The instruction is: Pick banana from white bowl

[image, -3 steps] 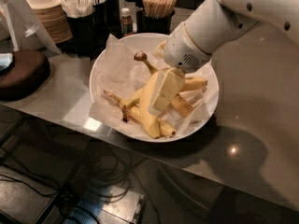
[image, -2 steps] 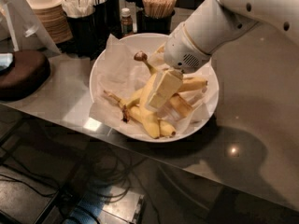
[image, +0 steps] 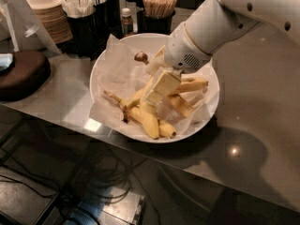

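Showing, in the camera view, a glossy grey table [image: 262, 102] carrying the white bowl [image: 95, 78], paper-lined and close to the front edge, with dark floor and loose cables [image: 93, 172] below. Stacked beige bowls [image: 47, 13], a small bottle [image: 125, 20] and a cup of wooden sticks [image: 159, 3] behind, partly cut off at the top. Claw [image: 159, 100] lowered into the bowl among the fruit, partly open, closing or not impossible to tell. Banana [image: 140, 57] inside the bowl, brown-knobbed stem protruding at upper left, body largely hidden behind the claw.

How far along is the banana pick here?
Approach looks done: the pincer is down inside the white bowl, among the bananas. In hand: securing the banana, whose knobbed stem shows above the pincer; the grasp itself is hidden. Left: lifting it out, since it lies in the bowl.
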Controlling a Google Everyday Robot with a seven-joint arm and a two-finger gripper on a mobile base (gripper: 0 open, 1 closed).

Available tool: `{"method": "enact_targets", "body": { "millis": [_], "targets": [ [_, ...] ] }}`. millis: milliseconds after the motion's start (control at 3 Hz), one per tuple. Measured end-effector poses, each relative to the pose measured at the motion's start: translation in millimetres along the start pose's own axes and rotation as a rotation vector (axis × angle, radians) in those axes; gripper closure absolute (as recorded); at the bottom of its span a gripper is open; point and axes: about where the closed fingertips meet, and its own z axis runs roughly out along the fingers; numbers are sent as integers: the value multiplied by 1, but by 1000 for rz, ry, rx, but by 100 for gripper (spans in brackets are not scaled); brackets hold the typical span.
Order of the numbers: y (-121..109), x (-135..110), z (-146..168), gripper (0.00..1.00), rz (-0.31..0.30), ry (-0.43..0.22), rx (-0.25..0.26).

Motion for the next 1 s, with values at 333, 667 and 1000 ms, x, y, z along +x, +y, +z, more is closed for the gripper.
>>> {"method": "enact_targets", "body": {
  "millis": [333, 667, 1000],
  "targets": [
    [0, 0, 0, 88, 0, 0, 0],
    [0, 0, 0, 100, 0, 0, 0],
    [0, 0, 0, 100, 0, 0, 0]
  ]
}}
